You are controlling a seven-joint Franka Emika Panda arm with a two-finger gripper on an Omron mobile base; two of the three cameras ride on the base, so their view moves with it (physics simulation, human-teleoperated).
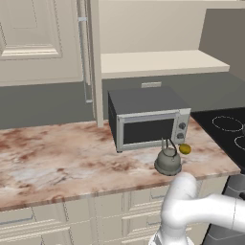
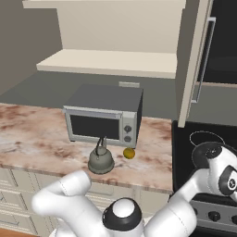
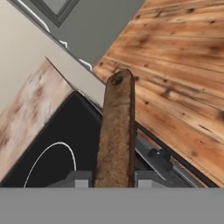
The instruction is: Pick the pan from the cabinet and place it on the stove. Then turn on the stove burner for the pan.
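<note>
In the hand view the pan's straight brownish handle [image 3: 116,131] runs up from between my fingers. My gripper [image 3: 113,180] is shut on it, and the pan's black bowl is hidden. Beneath the handle lies the stove [image 3: 52,148], black glass with a thin white ring, its front knobs [image 3: 159,155] just right of the handle. The stove [image 2: 196,139] sits at the right end of the counter, where my arm's hand end hangs over it. The cabinet [image 1: 158,63] stands open above the counter, its beige shelf bare.
A grey microwave [image 1: 146,117] stands on the marble counter [image 1: 57,153] under the cabinet. In front of it sit a squat grey kettle [image 1: 168,160] and a small yellow fruit [image 1: 185,149]. The open cabinet door [image 2: 194,60] hangs edge-on beside the stove. Wooden floor [image 3: 183,65] lies beyond the stove front.
</note>
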